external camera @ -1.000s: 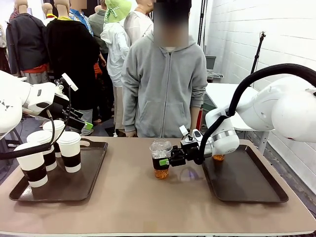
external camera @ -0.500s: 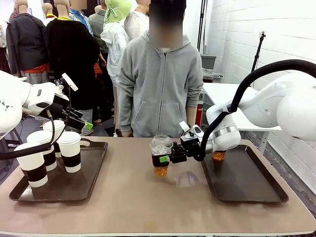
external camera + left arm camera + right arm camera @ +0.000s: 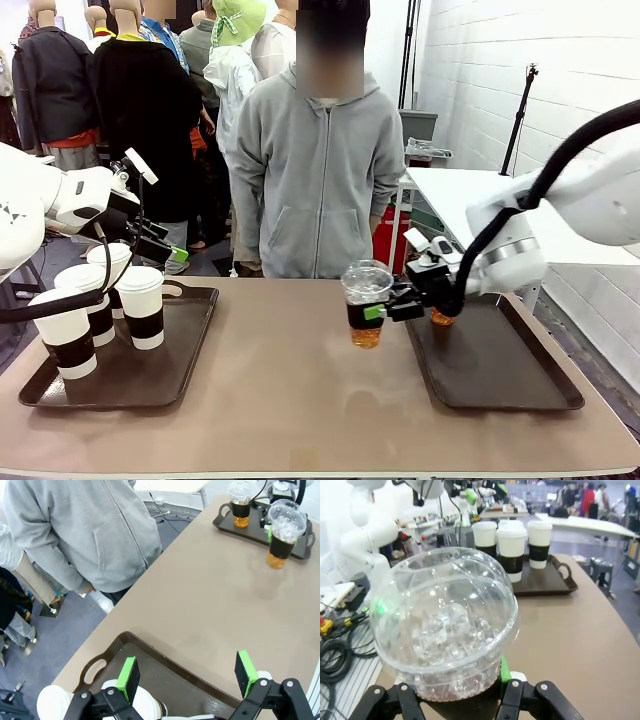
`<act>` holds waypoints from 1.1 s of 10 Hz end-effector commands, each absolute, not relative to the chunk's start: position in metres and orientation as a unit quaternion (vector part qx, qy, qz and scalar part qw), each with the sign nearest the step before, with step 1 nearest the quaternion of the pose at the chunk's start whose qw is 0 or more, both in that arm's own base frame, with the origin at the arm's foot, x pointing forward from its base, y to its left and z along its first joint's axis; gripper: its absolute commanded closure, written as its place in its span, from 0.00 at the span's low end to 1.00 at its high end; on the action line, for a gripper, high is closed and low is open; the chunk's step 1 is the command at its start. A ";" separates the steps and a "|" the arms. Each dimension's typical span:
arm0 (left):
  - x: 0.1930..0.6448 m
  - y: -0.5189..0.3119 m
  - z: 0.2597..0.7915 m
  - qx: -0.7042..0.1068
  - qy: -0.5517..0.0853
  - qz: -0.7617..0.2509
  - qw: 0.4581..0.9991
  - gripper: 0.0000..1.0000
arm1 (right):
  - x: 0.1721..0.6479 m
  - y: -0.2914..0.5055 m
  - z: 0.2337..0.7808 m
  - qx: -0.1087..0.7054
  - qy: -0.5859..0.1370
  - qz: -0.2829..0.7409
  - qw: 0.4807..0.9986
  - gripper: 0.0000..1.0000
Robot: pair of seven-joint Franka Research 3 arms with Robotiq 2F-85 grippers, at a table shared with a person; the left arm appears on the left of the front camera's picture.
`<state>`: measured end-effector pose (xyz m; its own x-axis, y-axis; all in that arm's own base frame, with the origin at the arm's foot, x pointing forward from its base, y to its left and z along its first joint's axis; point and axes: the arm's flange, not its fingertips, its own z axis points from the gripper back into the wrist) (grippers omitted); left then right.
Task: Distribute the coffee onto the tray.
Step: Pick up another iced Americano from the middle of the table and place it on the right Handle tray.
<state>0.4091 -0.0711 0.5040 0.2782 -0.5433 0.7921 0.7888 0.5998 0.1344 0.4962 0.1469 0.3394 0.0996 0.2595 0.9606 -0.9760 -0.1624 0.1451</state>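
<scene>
Leftmost, four white-lidded paper cups w/ dark brown sleeves stand on the left tray; left gripper above it, jaws wide, empty. Mid-table, right gripper is clamped on a clear dome-lidded cup of amber drink, held off the tabletop just beside the right tray, where a second amber cup sits.

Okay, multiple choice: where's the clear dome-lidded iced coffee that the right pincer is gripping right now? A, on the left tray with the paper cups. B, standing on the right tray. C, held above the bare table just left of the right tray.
C: the right pincer holds the clear cup clear of the tabletop, beside the right tray, where the other iced cup already stands.
</scene>
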 end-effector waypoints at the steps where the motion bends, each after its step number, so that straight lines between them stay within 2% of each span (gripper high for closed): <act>1: 0.409 -0.070 0.503 -0.147 -0.425 -0.423 0.786 0.00 | 0.471 0.111 0.353 0.491 -0.362 0.561 0.559 0.39; 6: 0.409 -0.070 0.503 -0.147 -0.425 -0.423 0.786 0.00 | 0.449 0.019 0.329 0.454 -0.403 0.529 0.593 0.39; 11: 0.409 -0.070 0.503 -0.147 -0.425 -0.423 0.786 0.00 | 0.457 -0.041 0.285 0.456 -0.398 0.514 0.608 0.39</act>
<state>0.4091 -0.0711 0.5042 0.2779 -0.5433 0.7922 0.7887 0.5998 0.1346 0.4492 -0.0354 0.2800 0.1750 0.2794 0.9441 -0.9837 0.0889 0.1560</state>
